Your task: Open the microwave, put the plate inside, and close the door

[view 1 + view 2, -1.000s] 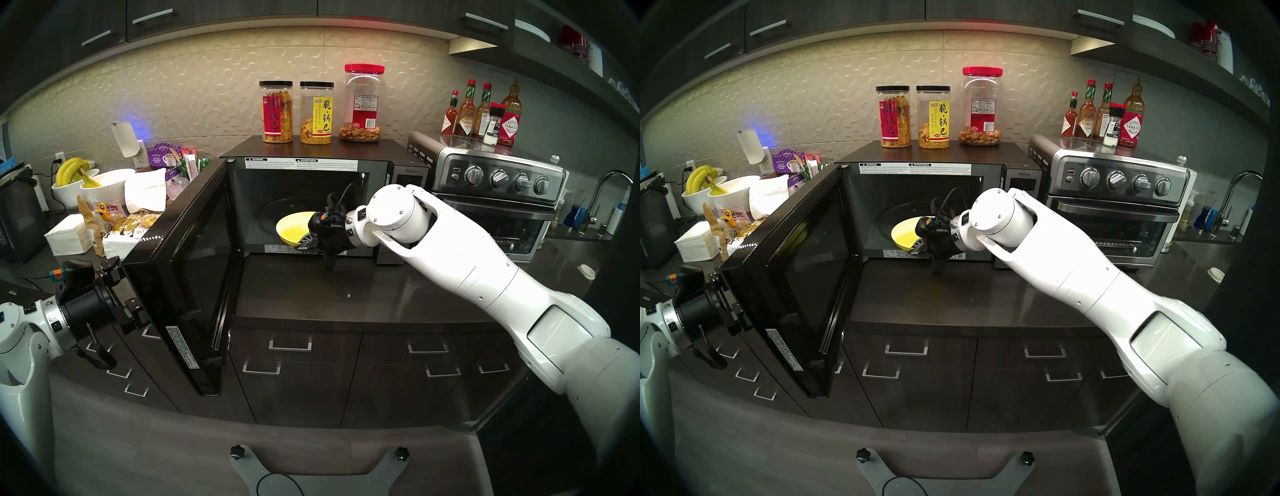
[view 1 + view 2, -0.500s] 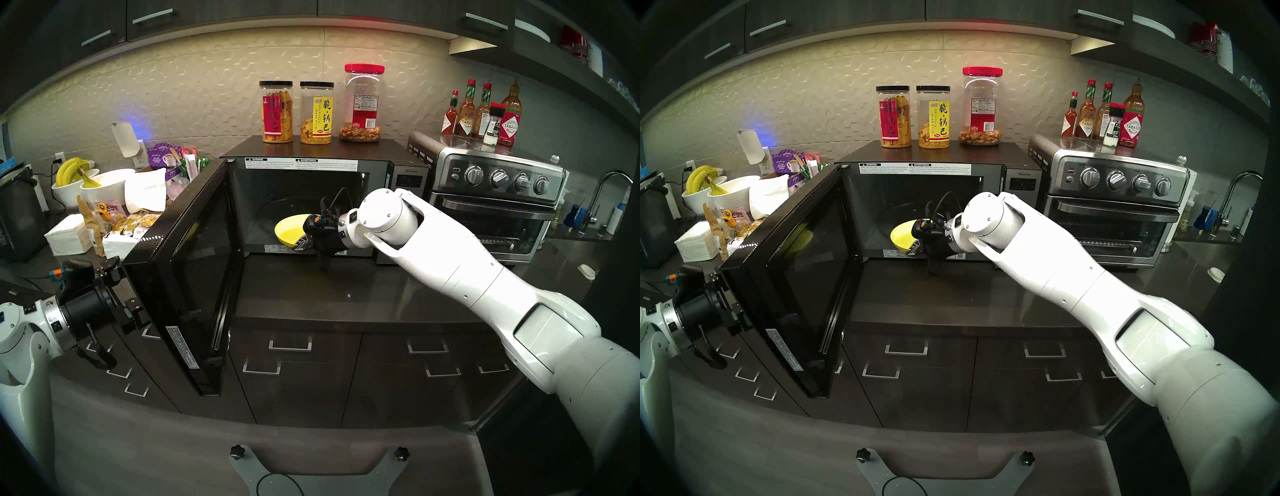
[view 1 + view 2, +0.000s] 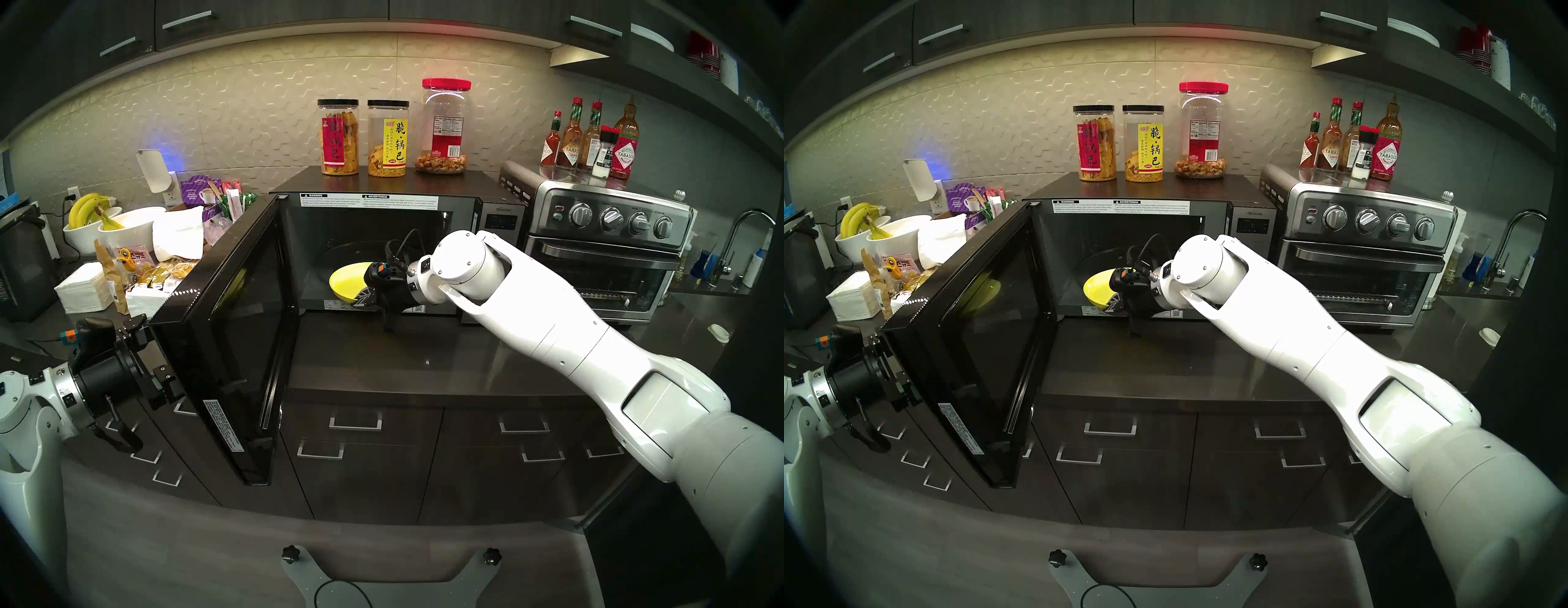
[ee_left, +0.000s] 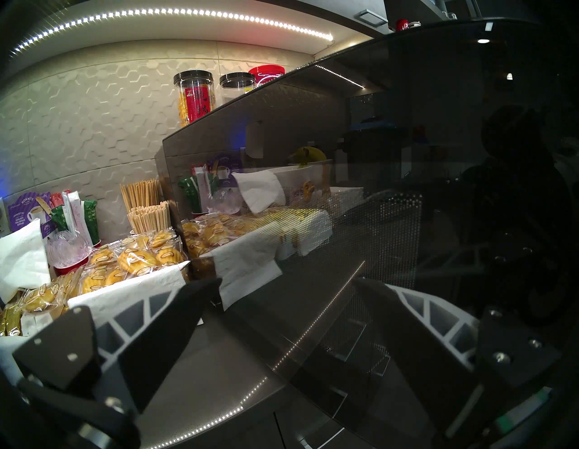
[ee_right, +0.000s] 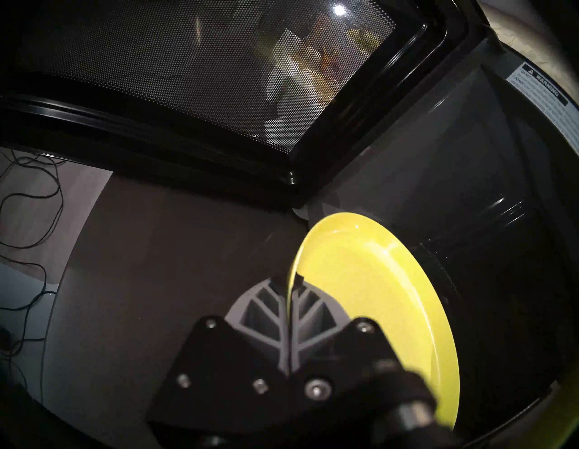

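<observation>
Yellow and glossy, with a paler inner face and raised rim, the one plate (image 5: 369, 282) is pinched at its near rim by the right gripper (image 5: 289, 283) jaws, tilted edge-up, extending beyond them into the single microwave (image 3: 424, 187), its door (image 3: 237, 322) wide open; the left gripper (image 4: 288, 294) jaws are spread.

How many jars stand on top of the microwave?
3, in a row along the back of the microwave top: red-label jar at left, yellow-label jar in the middle, red-lidded jar at right. None seems hidden.
</observation>
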